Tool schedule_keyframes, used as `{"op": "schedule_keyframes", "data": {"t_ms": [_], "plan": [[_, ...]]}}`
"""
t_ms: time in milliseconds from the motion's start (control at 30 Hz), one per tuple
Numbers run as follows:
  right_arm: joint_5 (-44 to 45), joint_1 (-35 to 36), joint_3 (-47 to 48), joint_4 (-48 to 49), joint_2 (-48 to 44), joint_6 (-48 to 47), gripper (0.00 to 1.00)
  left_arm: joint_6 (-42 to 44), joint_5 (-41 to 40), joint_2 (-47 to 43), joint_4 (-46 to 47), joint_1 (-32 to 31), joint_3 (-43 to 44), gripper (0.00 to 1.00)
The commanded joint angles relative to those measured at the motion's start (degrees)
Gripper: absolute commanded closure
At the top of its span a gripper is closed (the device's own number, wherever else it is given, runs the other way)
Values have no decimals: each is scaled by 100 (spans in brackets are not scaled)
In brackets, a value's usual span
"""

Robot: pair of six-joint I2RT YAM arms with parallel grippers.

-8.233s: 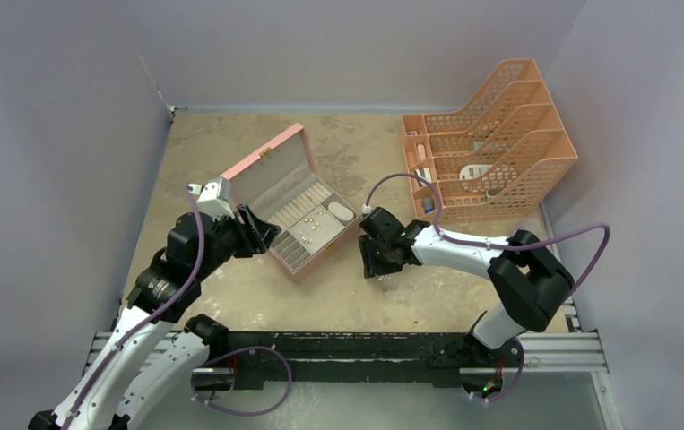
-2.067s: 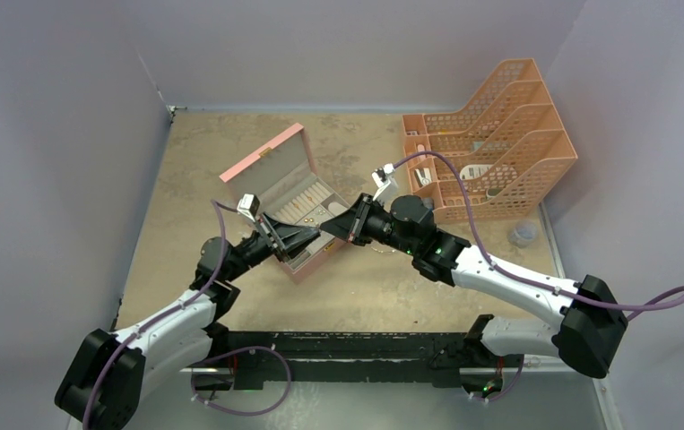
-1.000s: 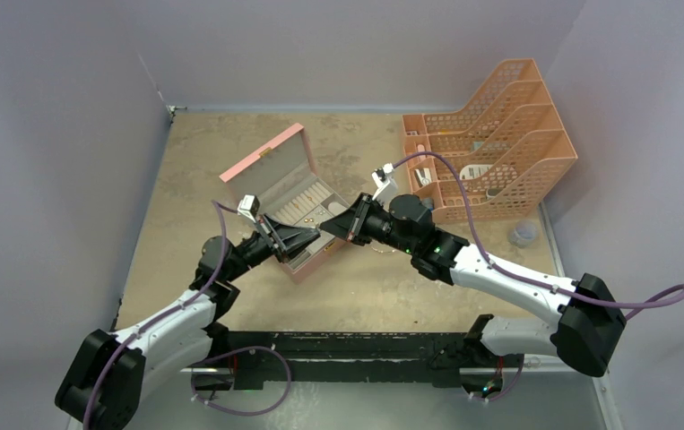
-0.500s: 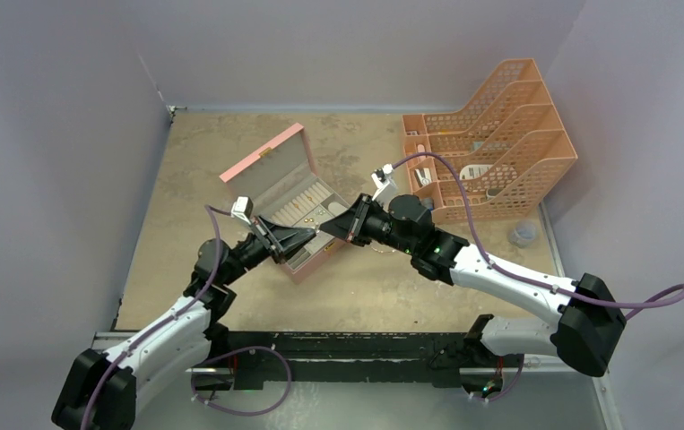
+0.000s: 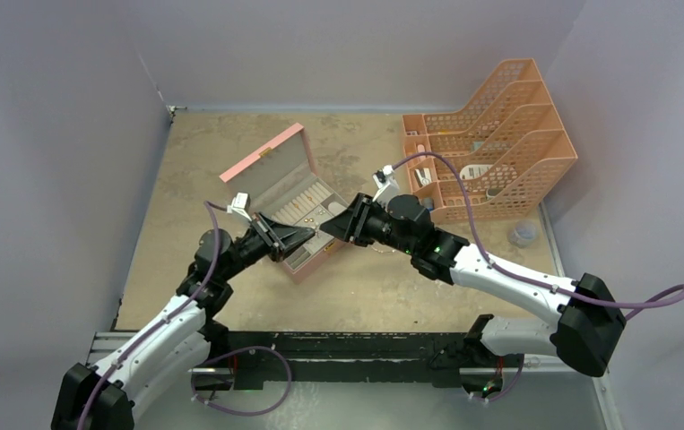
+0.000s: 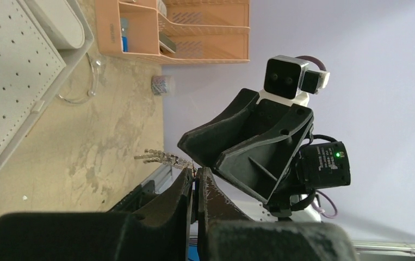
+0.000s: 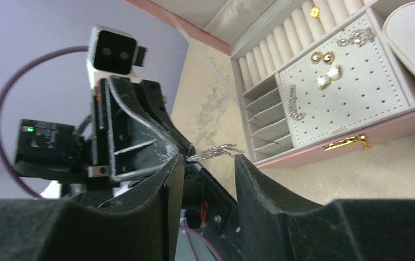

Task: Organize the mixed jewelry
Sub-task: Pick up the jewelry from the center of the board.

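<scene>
A short silvery chain (image 6: 160, 158) hangs in the air from the tips of my left gripper (image 6: 196, 173), which is shut on one end of it. My right gripper (image 7: 208, 163) faces it tip to tip and stands open, the chain (image 7: 214, 151) just beyond its fingertips and touching neither. Both meet above the front corner of the open pink jewelry box (image 5: 257, 162). On the box's grey perforated pad lie small gold earrings (image 7: 322, 56) and other silvery pieces (image 7: 296, 103). A thin wire hoop (image 6: 87, 86) rests on the table beside the box.
An orange mesh file rack (image 5: 490, 134) with stationery bits stands at the back right. A small grey object (image 5: 523, 234) lies on the table in front of it. Grey walls close in the table at the left, back and right.
My right gripper has opened and let go of the chain, which now hangs from the shut left gripper alone. The left arm has shifted slightly leftward.
</scene>
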Motion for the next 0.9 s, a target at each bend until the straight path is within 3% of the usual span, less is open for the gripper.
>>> {"op": "schedule_keyframes", "data": {"t_ms": [0,133,233,400,600,867], "plan": [[272,-23,279,-7,-137,-686,56,869,-44,-120,-1155,108,793,100],[543,-21,172,330,-425,-1884,55,1838,292,196,-2450,259,1779,100],[533,-20,-189,1180,-777,-3141,57,2536,593,553,-3391,344,2512,100],[-324,-2,-1512,3822,-1230,-5430,51,3590,669,1017,-4697,387,3744,100],[-747,116,-1814,5372,-717,-6312,48,4204,520,1243,-5479,387,4660,100],[882,1017,-1462,7323,681,-7423,46,4448,401,1385,-5850,386,4954,100]]}}
